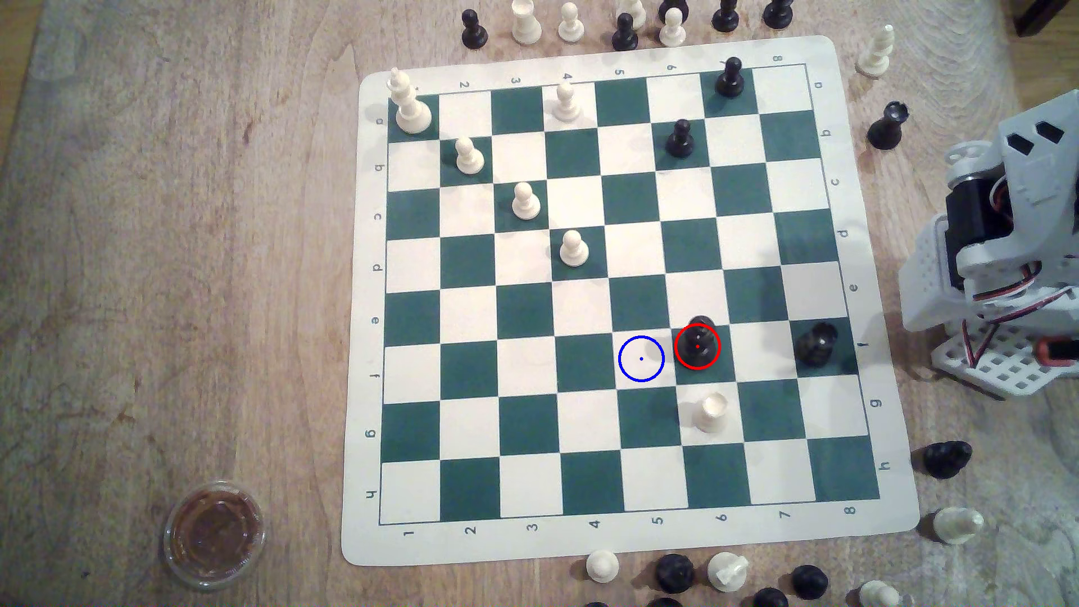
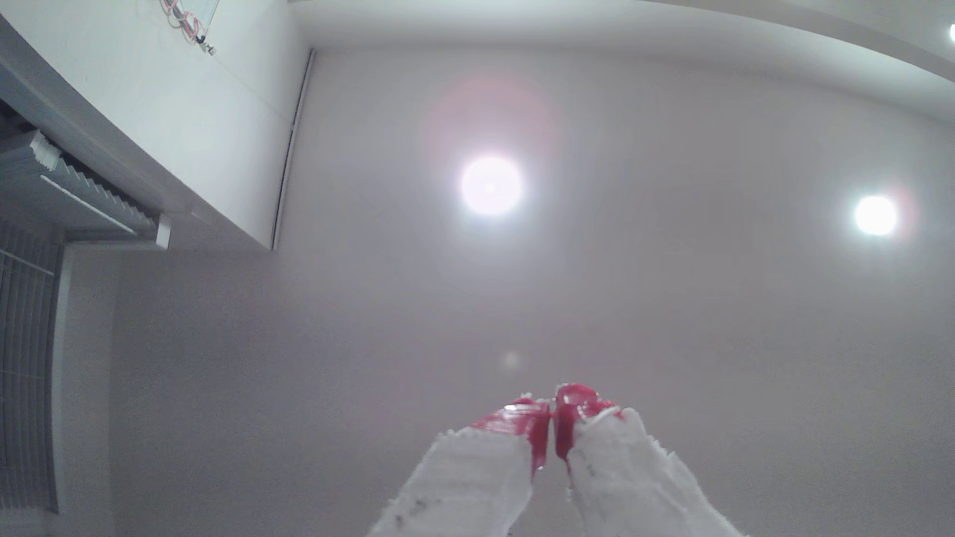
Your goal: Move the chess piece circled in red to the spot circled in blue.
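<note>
While my jaws (image 2: 552, 413) sit pressed together, empty, aimed at ceiling, red-ringed black piece (image 1: 698, 341) stands on green square toward board's (image 1: 642, 543) near-right corner, blue-ringed cream square (image 1: 641, 359) adjoining on exterior view's left.

arm (image 1: 1004, 245) cut off at exterior view's right edge, bottom-edge chess pieces (image 1: 771, 598) cropped

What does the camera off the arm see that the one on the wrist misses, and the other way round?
Exterior view: the chessboard, the black piece ringed in red, and the blue-ringed white square beside it. Wrist view: the red-tipped claw, shut, pointing up at a ceiling with two lamps. Shared: white parts of the robot arm.
</note>
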You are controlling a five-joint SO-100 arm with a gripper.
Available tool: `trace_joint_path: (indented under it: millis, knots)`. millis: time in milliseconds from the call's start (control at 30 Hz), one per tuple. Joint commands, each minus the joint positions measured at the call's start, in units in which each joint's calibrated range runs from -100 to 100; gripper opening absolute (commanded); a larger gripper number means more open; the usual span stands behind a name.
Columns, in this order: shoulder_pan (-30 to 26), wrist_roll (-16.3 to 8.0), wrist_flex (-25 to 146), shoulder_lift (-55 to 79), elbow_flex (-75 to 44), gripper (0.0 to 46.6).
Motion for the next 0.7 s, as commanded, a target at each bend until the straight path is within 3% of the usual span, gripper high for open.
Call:
trace_joint_path:
  millis: [0, 100, 333, 533, 667]
  knots:
    - [-0.4, 0.0, 0.9, -0.3, 1.2, 0.2]
    - [0.6, 0.0, 9.9, -0.3, 1.2, 0.2]
    - [3.1, -0.2, 48.1, -0.3, 0.1, 0.2]
    - [4.2, -0.3, 84.1, -0.1, -8.3, 0.2]
    - [3.9, -0.4, 95.0, -0.1, -12.9, 0.2]
